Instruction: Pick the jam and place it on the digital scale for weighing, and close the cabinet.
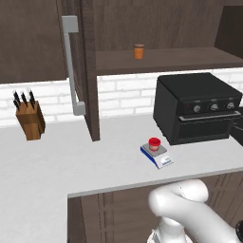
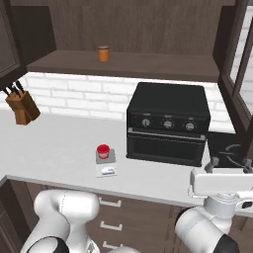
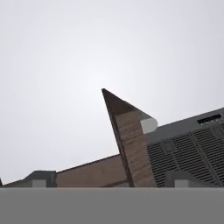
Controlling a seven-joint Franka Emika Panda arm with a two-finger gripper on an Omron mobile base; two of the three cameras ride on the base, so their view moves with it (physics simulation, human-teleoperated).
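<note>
Gripper (image 2: 230, 164) stands released, its two fingertips spread wide with nothing between them, pointing upward at the desk's (image 2: 49, 143) right end, just past the oven (image 2: 168, 123).

In the right base view, the cabinet's right door (image 2: 239, 74) hangs swung open at about 12 o'clock from the gripper, near and above it. Its long axis runs straight up and down. In the hand view, a narrow wedge of that brown door rises between the fingertips, edge-on. How close it is I cannot tell.

The left door (image 1: 88, 71) also stands open, well apart at about 10 o'clock, its grey bar handle (image 1: 71, 66) upright. The right door is judged the nearer one to push shut.

The jam (image 2: 103, 150) sits upright on the scale (image 2: 105, 163), at about 9 o'clock from the gripper, beyond the oven, so that step looks done.
</note>
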